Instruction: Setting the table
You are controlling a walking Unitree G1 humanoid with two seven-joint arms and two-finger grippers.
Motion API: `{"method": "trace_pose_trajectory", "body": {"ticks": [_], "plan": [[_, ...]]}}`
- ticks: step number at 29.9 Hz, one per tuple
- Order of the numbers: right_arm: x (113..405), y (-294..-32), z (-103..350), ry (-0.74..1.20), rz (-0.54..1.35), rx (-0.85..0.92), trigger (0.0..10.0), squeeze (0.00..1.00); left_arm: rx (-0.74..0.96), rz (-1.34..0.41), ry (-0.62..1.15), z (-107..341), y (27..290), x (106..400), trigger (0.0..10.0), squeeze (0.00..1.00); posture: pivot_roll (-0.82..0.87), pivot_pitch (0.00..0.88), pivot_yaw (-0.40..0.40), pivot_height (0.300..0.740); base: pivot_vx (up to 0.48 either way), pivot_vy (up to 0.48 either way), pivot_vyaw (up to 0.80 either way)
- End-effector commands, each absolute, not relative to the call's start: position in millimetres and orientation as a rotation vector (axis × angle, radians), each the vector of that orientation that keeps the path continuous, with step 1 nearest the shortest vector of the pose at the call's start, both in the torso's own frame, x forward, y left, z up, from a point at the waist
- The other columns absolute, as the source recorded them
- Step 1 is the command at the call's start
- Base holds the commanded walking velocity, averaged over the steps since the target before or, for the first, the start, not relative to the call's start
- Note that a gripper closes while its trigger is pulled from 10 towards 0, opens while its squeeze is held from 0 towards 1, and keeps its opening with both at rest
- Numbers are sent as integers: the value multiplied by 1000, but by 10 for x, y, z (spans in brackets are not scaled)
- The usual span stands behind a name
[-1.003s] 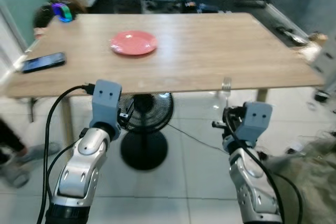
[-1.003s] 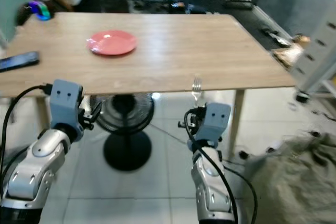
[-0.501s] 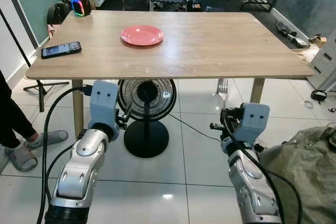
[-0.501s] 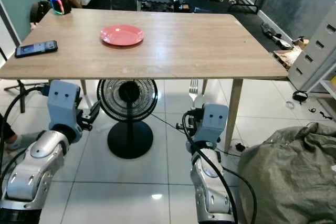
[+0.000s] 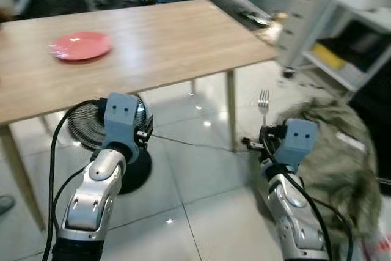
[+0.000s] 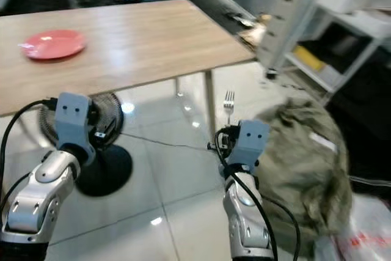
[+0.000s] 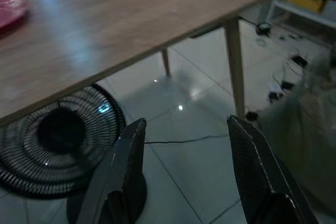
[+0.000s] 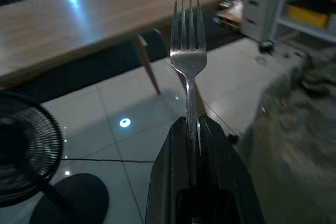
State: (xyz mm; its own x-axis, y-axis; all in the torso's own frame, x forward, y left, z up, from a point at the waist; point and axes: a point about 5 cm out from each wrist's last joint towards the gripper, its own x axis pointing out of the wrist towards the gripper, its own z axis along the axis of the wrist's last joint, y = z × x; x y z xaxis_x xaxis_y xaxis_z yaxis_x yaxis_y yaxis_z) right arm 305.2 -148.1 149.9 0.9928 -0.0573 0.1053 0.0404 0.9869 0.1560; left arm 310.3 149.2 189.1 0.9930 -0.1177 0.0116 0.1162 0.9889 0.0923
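Observation:
A light wooden table [image 5: 159, 35] fills the upper left of the head views, and a red plate [image 5: 80, 45] lies on it toward its far left. My right gripper [image 8: 191, 124] is shut on a silver fork [image 8: 188, 56], held level with the tines forward, low and to the right of the table over the tiled floor. The fork [image 5: 264, 99] points just past the table's corner leg [image 5: 231, 108]. My left gripper [image 7: 187, 123] is open with nothing between its fingers, and hangs below the table's front edge.
A black floor fan [image 5: 85, 128] stands under the table with a cable running across the tiles. A grey-green crumpled sack [image 5: 333, 151] lies on the floor at the right. White drawers [image 5: 302, 13] and a shelf [image 5: 360, 35] stand at the back right.
The camera has swung to the right, so the table and plate sit further left and the phone has left the picture. Both arms hold the same pose, fork still gripped.

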Motion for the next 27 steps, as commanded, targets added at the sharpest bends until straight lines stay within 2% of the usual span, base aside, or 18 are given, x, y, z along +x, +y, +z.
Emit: {"method": "trace_pose_trajectory", "body": {"ticks": [1, 14, 20, 27], "plan": [[3040, -1495, 1469, -97, -53, 160, 10000, 0, 83, -120, 6, 1838, 1490, 3098, 10000, 0, -17, 50, 50, 740, 0, 0, -800], [3032, -1532, 1421, -83, -67, 147, 10000, 0, 100, -140, 38, 1757, 1487, 3078, 10000, 0, -18, 45, 51, 740, 0, 0, -800], [2984, -1554, 1227, -20, -49, 84, 10000, 0, 125, -157, 106, 1539, 1529, 2993, 10000, 0, -19, 45, 48, 740, 0, 0, -800], [2862, -1644, 841, 111, -60, 30, 10000, 0, 138, -162, 237, 1074, 1673, 2814, 10000, 0, -16, 46, 41, 740, 0, 0, -800]]}}
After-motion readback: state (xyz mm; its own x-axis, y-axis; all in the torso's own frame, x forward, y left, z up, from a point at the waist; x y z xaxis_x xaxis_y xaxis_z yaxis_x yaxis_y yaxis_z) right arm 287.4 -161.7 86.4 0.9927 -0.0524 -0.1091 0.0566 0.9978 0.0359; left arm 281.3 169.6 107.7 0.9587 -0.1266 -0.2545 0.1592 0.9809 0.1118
